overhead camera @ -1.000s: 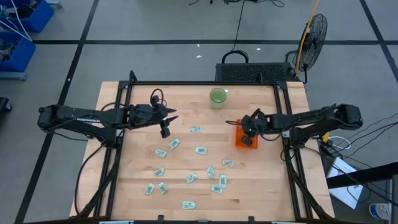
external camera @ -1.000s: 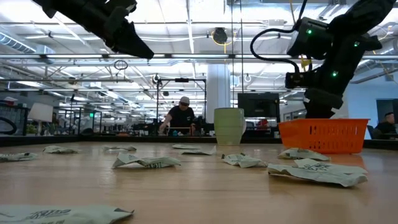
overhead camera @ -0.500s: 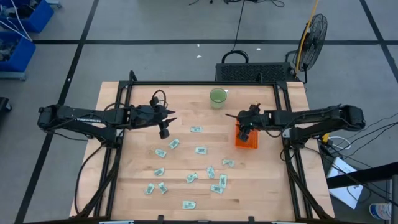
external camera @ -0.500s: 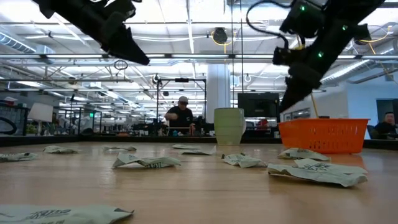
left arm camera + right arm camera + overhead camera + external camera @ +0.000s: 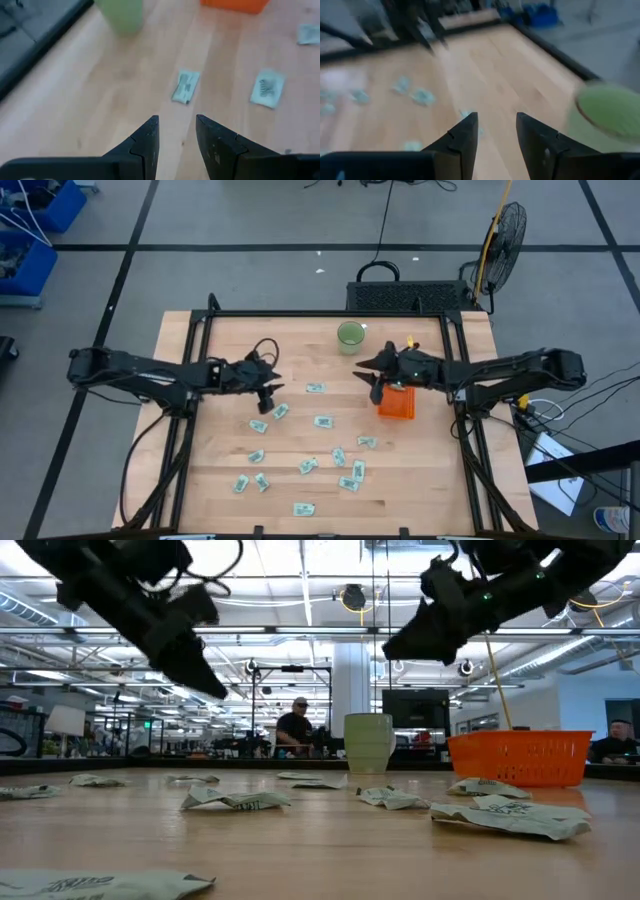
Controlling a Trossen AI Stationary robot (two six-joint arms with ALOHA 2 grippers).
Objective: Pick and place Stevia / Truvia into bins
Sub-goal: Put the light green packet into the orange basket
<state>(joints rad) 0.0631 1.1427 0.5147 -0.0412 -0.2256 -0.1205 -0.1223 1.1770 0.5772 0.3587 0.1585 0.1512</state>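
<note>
Seen from above, the left gripper (image 5: 268, 390) hangs over the wooden bench (image 5: 220, 450) near its left edge, fingers (image 5: 147, 137) parted and empty. Small pale green and white paper sachets (image 5: 322, 421) lie scattered mid-bench toward the near edge. The right gripper (image 5: 372, 376), fingers (image 5: 465, 135) apart and empty, sits beside the low-walled orange plastic bin (image 5: 396, 402) by the right edge. Only the low view shows people beyond the round green cup (image 5: 369, 743).

sachets (image 5: 323, 421): I counted thirteen in the high view, loose | bin (image 5: 396, 404): I saw one, orange | cup (image 5: 350, 335): I saw one, green | fan (image 5: 505, 230): I saw one
</note>
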